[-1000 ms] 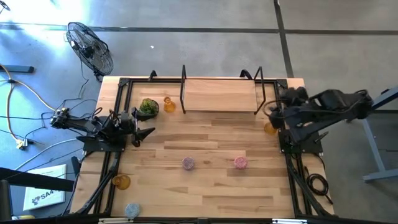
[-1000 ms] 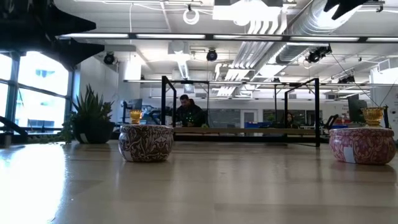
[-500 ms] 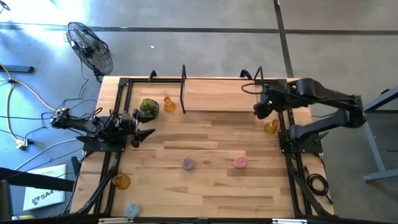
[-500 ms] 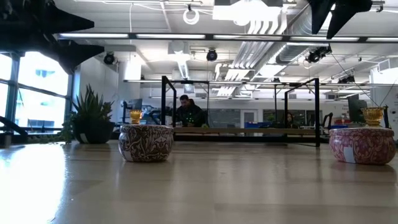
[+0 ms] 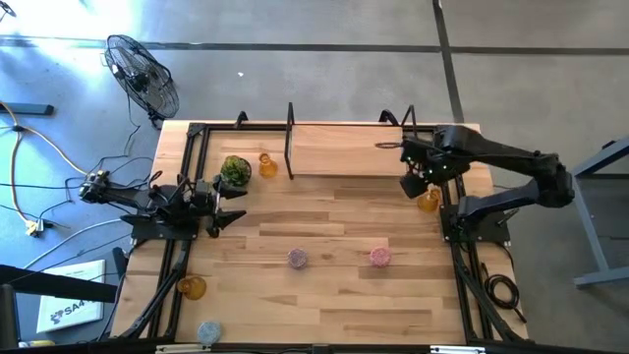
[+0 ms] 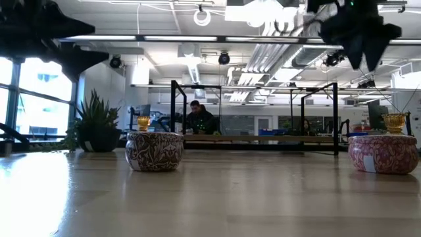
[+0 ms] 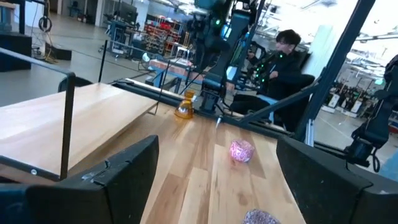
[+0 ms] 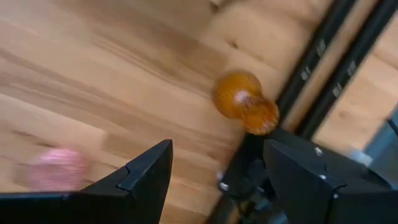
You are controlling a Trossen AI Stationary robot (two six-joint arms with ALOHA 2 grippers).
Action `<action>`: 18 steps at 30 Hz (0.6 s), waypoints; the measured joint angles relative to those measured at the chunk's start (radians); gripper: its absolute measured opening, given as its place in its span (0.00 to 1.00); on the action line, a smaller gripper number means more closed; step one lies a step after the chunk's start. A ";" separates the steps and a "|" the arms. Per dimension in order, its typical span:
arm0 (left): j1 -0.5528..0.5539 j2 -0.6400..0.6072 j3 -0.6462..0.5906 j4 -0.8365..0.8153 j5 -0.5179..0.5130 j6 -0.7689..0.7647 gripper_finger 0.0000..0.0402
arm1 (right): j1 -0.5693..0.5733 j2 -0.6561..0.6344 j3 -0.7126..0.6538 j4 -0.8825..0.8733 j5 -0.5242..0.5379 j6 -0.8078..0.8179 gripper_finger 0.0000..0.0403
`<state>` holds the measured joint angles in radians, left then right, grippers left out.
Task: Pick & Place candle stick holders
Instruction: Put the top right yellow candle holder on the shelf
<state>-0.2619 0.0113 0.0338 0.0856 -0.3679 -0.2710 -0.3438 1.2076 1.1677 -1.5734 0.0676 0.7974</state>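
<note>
Right end effector hangs above the amber bottle-shaped glass candle stick holder at the counter's right edge, fingers part open, empty. Judged step: approach. Next: descend and centre over the holder's neck. Left end effector waits spread and empty at the left edge.

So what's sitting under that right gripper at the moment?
An amber candle stick holder stands on the wooden table below the open right gripper, beside the dark frame rail. The holder's base is visible.

3 amber bottle-shaped holders stand on the worktop at 11, 3 and 8 o'clock; lilac and pink sit near centre, pale blue at 7.
</note>
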 joint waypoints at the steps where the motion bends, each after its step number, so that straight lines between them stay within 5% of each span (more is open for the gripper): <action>1: 0.000 0.000 0.000 -0.003 0.000 0.000 0.80 | -0.006 0.000 -0.036 0.001 -0.004 -0.016 0.61; 10: 0.000 0.000 0.000 -0.010 -0.012 0.003 0.80 | -0.042 0.002 -0.283 0.002 -0.074 -0.087 0.61; 18: 0.000 0.000 0.000 -0.010 -0.019 0.004 0.80 | -0.042 0.004 -0.318 0.012 0.003 -0.104 0.61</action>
<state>-0.2619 0.0113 0.0338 0.0761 -0.3867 -0.2668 -0.3859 1.2116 0.8494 -1.5609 0.0702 0.6938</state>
